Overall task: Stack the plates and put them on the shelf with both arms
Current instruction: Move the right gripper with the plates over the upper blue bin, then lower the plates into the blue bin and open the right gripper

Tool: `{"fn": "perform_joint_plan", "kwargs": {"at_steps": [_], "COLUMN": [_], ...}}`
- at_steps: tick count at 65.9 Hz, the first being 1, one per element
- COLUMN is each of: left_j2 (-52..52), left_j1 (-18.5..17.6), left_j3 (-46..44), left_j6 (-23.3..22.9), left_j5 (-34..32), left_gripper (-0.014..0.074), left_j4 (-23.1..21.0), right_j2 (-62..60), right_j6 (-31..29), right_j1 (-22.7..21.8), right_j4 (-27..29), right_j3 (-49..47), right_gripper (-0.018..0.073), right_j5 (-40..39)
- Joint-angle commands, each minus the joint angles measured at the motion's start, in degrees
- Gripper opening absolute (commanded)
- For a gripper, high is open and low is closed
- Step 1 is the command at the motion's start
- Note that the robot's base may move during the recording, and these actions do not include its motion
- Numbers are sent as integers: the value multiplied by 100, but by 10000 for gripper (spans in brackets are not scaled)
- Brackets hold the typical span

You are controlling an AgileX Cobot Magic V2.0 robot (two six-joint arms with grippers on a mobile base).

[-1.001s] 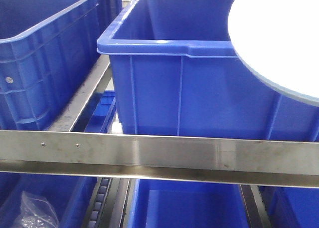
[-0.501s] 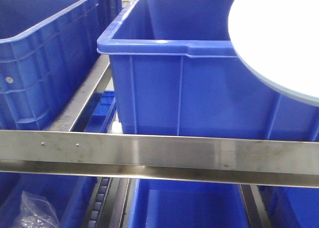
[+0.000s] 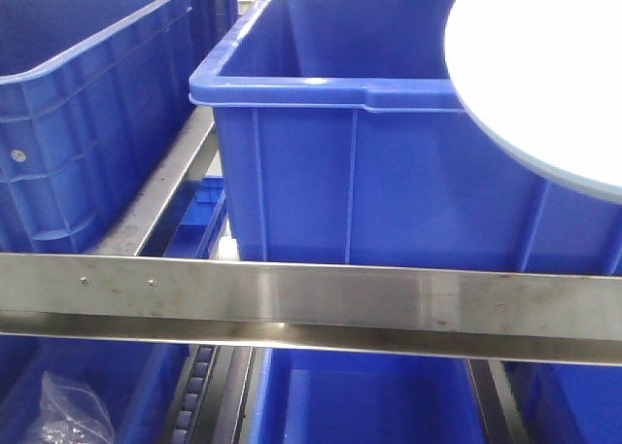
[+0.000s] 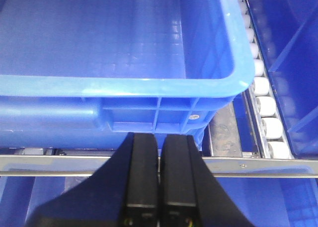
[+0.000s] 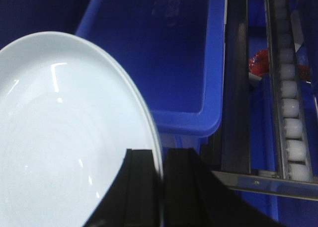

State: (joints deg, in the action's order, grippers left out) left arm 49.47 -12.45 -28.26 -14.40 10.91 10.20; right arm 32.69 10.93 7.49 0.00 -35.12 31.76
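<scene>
The right gripper (image 5: 160,187) is closed on the rim of a plate (image 5: 64,137), which fills the lower left of the wrist view and hangs over a blue bin (image 3: 389,172). The left gripper (image 4: 159,172) is closed and empty, in front of another bin (image 4: 124,63). The step looks like carrying; next the plate must be lowered gently onto the shelf (image 3: 292,303).

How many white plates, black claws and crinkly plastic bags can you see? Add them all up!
White plate: 1
Black claws: 2, the left claw and the right claw
Plastic bag: 1
Total: 4
</scene>
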Motion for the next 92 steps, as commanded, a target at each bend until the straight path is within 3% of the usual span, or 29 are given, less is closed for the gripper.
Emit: {"fn": "perform_joint_plan", "kwargs": {"at_steps": [1, 7, 29, 65, 92], "left_j2": [-46, -46, -46, -46, -46], "left_j1": [-5, -5, -5, -5, -5], "left_j3": [-159, -159, -159, -159, -159], "left_j6": [-50, -50, -50, -50, -50], "left_j5": [-443, -443, -443, -443, -443], "left_gripper": [89, 89, 89, 89, 89], "left_j4": [13, 13, 13, 13, 13], "right_j2": [-12, -12, 1024, 4398, 6098], "right_j6": [-33, -33, -33, -33, -33], "right_j1": [-27, -27, -27, -27, -27], "right_j4": [0, 0, 0, 30, 30], "right_j3": [-157, -157, -554, -3365, -4051], "right_gripper": [48, 48, 48, 48, 48], "right_j5": [-630, -628, -1917, -2263, -2422]}}
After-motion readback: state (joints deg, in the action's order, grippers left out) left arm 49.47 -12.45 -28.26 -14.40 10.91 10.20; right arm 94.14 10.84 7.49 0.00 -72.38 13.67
